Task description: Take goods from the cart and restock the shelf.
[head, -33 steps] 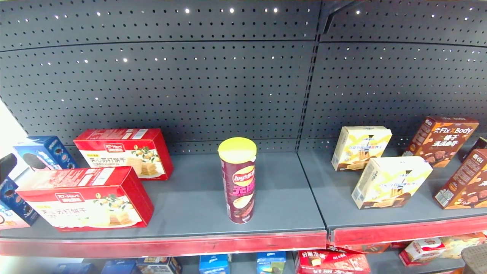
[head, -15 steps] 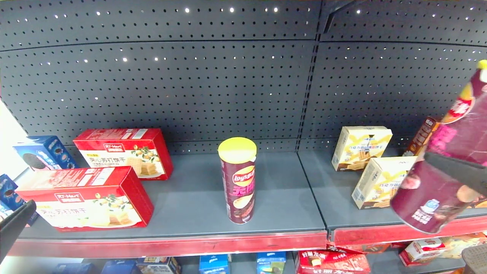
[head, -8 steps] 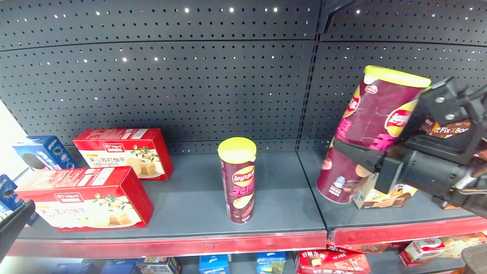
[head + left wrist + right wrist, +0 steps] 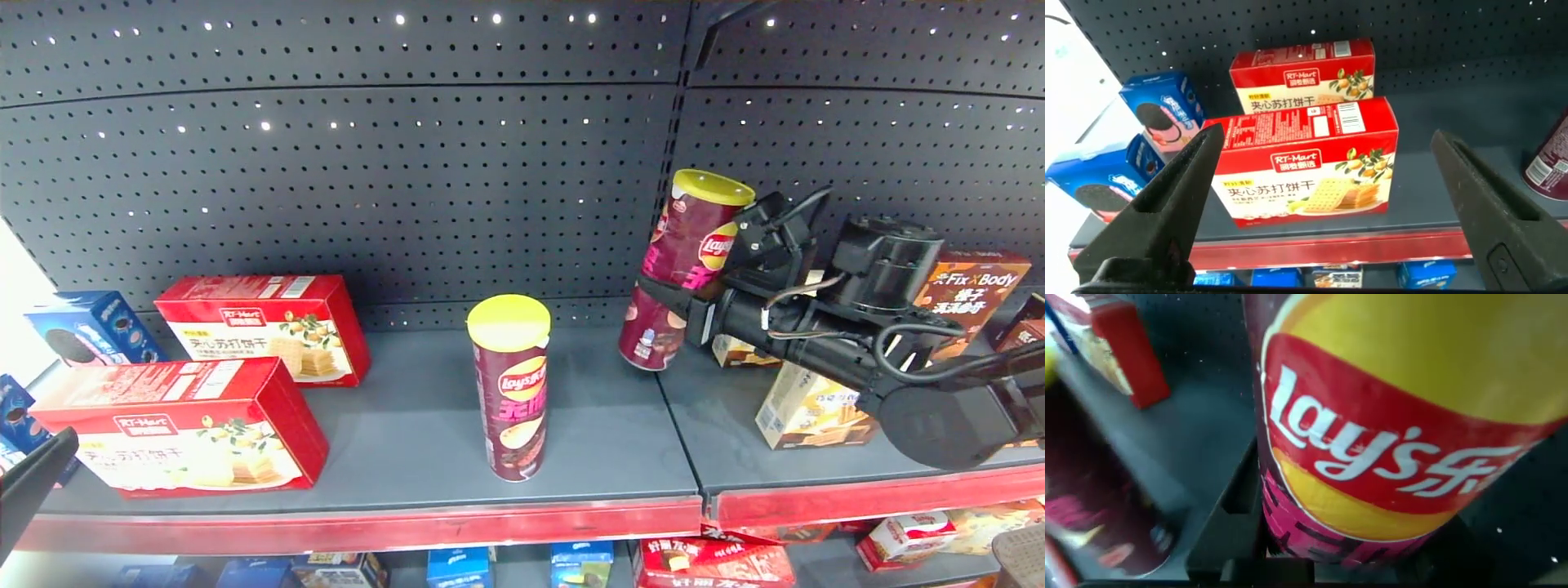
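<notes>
Clearly, head view shows right end effector holding can above shelf.

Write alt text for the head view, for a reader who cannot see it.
The right gripper holds a tilted purple chip can over the back of the grey shelf, right of an upright can. Red boxes sit left, cream boxes right.

Head cam looks forward and down at the shelf from a bit back. Left wrist cam sits low by its front edge, facing the front red box, which head cam catches too. Right wrist cam's jammed right against the held can.
</notes>
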Robot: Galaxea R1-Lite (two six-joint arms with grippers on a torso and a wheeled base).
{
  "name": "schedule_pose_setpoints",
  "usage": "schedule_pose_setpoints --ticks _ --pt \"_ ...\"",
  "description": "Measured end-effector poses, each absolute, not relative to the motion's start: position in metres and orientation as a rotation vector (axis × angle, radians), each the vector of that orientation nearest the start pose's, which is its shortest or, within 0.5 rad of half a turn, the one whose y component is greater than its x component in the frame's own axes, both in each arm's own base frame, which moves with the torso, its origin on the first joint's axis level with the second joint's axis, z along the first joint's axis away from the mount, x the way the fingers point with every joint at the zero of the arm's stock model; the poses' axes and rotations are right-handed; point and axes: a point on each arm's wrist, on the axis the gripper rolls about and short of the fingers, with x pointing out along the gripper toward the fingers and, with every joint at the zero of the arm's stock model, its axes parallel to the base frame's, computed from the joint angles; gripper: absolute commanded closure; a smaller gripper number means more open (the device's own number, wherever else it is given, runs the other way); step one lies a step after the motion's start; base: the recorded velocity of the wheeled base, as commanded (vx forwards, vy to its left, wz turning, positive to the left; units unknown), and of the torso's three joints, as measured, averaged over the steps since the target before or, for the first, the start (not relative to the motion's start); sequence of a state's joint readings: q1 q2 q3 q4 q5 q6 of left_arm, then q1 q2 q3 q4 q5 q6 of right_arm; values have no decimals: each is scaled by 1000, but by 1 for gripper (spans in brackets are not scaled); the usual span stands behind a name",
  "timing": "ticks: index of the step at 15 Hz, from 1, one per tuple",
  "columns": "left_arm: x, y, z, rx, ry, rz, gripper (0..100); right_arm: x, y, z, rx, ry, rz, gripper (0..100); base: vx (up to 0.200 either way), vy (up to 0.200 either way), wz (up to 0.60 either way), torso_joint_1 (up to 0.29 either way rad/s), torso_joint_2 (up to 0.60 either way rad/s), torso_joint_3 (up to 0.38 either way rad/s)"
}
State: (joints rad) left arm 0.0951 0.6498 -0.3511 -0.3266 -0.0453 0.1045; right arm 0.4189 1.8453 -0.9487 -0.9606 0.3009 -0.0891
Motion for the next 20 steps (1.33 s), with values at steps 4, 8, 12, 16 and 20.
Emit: schedule_pose_setpoints --ticks 4,8,12,16,20 --pt "53 4 201 106 -9 52 0 345 161 199 -85 -68 792 100 0 0 0 0 0 0" --pt "53 4 197 134 2 51 0 354 175 196 -88 -64 829 100 0 0 0 0 0 0" --pt "53 4 193 140 15 51 0 359 195 187 -122 -69 867 100 0 0 0 0 0 0" --pt "52 4 192 141 14 51 0 374 208 185 -150 -84 876 100 0 0 0 0 0 0" --pt "52 4 191 168 16 51 0 385 230 180 -155 -97 910 100 0 0 0 0 0 0"
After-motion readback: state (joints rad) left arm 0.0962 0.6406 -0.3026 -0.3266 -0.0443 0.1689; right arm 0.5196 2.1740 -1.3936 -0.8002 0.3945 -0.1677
